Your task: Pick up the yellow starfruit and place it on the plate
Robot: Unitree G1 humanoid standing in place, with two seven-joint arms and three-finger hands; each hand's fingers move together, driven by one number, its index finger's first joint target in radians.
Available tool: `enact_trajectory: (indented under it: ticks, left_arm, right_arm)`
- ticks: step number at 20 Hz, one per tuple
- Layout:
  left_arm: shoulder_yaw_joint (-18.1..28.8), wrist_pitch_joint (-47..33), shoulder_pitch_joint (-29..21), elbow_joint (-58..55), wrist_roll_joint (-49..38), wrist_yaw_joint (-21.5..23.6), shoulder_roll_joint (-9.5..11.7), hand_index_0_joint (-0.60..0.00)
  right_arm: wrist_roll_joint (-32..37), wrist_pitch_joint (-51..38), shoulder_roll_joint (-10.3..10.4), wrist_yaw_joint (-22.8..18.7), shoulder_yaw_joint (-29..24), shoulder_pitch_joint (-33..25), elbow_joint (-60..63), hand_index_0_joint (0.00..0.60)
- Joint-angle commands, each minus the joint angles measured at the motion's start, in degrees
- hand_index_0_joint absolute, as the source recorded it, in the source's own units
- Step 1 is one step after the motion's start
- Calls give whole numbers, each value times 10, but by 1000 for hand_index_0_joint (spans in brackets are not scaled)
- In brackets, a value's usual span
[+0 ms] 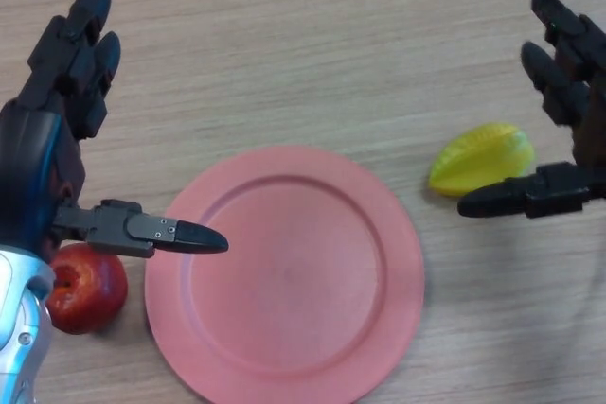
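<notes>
Red apple [85, 288] sits at pink plate's [284, 276] left rim, partly under our left arm; plate bare. Yellow starfruit [481, 159] lies on wooden table [303, 54], just right of plate. Right hand [566, 111] spread wide round it, thumb crossing its lower edge, nothing gripped. Left hand [66, 92] spread too, thumb over plate rim.

The left robot hand [57, 92] is reaching in from the left edge, fingers lying straight and pointing up the view, thumb sticking out sideways. The right robot hand [568, 111] is hanging at the right edge, likewise spread, holding nothing.
</notes>
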Motion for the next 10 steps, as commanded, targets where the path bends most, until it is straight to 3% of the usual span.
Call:
enact_trajectory:
  ticks: [1, 3, 10]
  left_arm:
    - [38, -47, -13, -30, -49, 6, 13, 0]
    - [40, -40, -14, -32, -54, 6, 17, 0]
    - [64, -66, 7, -26, -79, -4, 17, 0]
  right_arm:
    - [-38, -178, -34, -3, -23, -55, 65, 0]
    - [-82, -257, -44, -12, -16, -83, 152, 0]
    - [-199, -402, -63, -6, 15, -172, 380, 0]
